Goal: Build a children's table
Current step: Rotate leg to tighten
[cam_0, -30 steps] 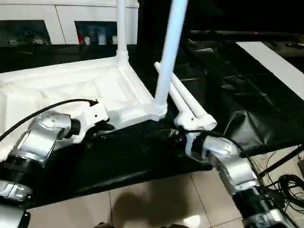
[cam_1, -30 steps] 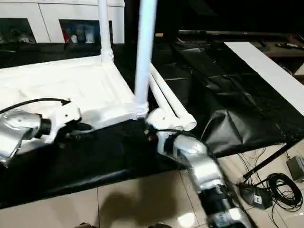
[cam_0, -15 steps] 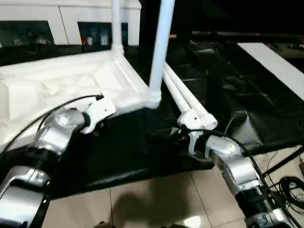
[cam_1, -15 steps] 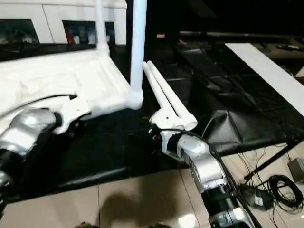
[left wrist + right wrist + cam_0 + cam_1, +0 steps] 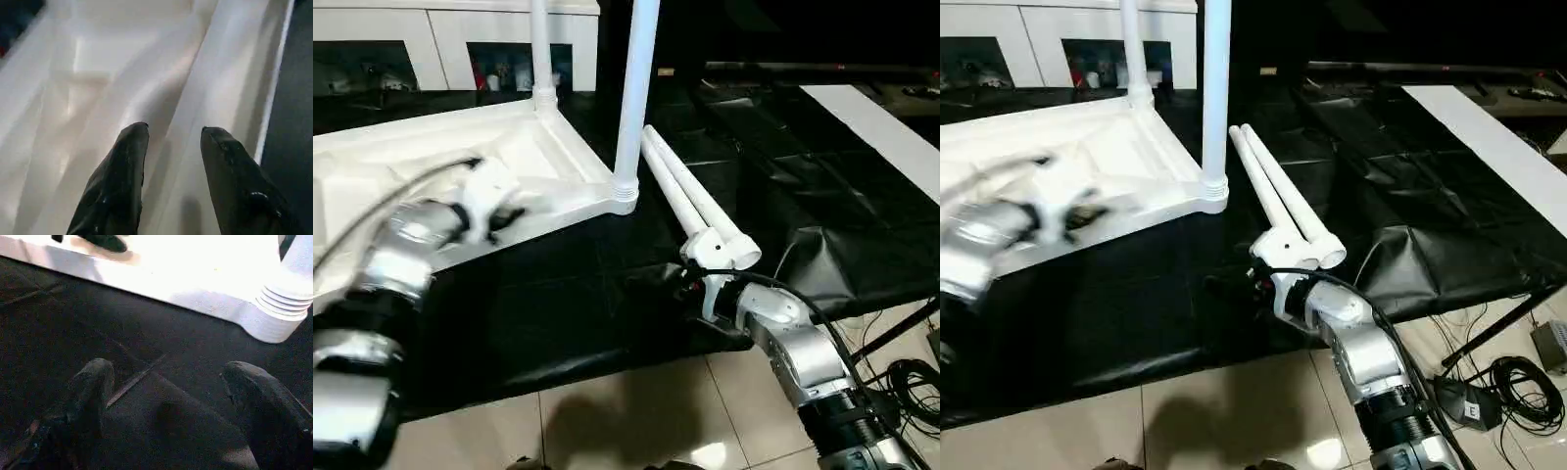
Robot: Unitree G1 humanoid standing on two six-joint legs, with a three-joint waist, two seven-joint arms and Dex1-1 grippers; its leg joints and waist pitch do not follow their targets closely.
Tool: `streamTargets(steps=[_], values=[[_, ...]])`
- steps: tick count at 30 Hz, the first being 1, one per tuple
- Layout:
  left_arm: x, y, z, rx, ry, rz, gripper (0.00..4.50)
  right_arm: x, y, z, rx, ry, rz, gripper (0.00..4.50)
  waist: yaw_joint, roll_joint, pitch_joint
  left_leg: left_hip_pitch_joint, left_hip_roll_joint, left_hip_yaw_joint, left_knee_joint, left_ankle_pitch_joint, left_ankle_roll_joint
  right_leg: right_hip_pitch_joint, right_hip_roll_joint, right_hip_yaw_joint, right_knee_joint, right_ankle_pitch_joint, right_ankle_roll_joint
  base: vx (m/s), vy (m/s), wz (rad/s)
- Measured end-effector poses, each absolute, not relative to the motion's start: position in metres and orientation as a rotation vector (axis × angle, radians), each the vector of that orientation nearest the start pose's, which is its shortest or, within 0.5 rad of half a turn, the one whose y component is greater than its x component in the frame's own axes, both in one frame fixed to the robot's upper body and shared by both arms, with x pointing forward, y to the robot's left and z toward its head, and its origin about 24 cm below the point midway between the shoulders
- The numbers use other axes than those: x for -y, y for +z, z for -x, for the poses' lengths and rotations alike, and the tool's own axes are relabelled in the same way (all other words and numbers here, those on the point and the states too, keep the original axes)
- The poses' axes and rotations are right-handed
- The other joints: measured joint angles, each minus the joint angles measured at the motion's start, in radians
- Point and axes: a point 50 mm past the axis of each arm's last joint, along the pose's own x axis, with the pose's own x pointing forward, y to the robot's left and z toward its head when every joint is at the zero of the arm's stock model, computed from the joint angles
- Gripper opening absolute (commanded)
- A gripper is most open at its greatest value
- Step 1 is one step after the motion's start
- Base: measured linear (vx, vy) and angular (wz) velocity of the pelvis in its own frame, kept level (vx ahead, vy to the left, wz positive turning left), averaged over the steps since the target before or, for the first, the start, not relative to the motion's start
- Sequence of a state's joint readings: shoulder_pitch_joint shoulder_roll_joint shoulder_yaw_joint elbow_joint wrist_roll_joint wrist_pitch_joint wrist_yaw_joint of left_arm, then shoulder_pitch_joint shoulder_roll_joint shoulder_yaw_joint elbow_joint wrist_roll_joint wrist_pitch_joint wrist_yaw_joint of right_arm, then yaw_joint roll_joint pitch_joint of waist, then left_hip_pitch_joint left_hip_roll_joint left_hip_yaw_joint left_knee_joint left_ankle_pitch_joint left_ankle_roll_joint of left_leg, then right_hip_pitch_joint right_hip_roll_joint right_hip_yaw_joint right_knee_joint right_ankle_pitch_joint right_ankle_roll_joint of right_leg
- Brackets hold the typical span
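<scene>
Children's table top [image 5: 431, 157] lies upside down at upper left with two legs [image 5: 634, 98] standing in its sockets, two loose legs [image 5: 690, 201] beside it on black cloth [image 5: 558, 313], while left gripper [image 5: 171, 134] hovers half open over its ribs and right gripper [image 5: 166, 369] stays wide open, empty.

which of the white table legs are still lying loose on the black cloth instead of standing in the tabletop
The two legs lying side by side right of the upturned tabletop; the other two legs stand upright in its corner sockets.
</scene>
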State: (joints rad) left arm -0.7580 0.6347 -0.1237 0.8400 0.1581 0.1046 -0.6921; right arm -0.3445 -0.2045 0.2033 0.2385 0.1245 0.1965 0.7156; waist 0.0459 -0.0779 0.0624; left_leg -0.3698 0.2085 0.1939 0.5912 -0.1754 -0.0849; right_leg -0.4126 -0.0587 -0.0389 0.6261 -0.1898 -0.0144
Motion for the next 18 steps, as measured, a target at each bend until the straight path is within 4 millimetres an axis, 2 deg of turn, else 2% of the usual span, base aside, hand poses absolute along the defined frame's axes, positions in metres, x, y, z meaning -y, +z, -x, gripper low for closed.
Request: streamTargets(steps=[2,5,10,18], values=[[-0.275,0.104,-0.358,-0.492,-0.446,-0.634,2.03,0.099,0.053,-0.294,-0.184,0.932,0.113,3.86,0.003,0.0,0.0,0.0,0.0,0.0,0.0,0.0,0.0,0.0,0.0,0.0,0.0,0.0,0.0,0.0,0.0,0.0],[-0.278,0.107,-0.357,-0.524,-0.484,-0.622,2.03,0.099,0.053,-0.294,-0.187,0.936,0.111,3.86,0.011,0.0,0.0,0.001,0.0,0.0,0.0,0.0,0.0,0.001,0.0,0.0,0.0,0.0,0.0,0.0,0.0,0.0],[-0.285,0.114,-0.354,-0.606,-0.547,-0.609,2.03,0.103,0.053,-0.292,-0.215,0.971,0.088,3.86,0.008,0.002,0.0,0.001,0.0,0.001,0.0,0.0,0.0,0.001,0.0,0.0,-0.001,0.0,0.0,0.0,0.0,0.0],[-0.278,0.112,-0.351,-0.682,-0.649,-0.482,2.03,0.106,0.056,-0.292,-0.209,0.981,0.099,3.86,0.013,0.003,0.001,0.004,0.0,0.001,0.0,0.0,0.0,0.004,0.0,0.0,-0.001,0.0,0.0,0.0,0.0,0.0]])
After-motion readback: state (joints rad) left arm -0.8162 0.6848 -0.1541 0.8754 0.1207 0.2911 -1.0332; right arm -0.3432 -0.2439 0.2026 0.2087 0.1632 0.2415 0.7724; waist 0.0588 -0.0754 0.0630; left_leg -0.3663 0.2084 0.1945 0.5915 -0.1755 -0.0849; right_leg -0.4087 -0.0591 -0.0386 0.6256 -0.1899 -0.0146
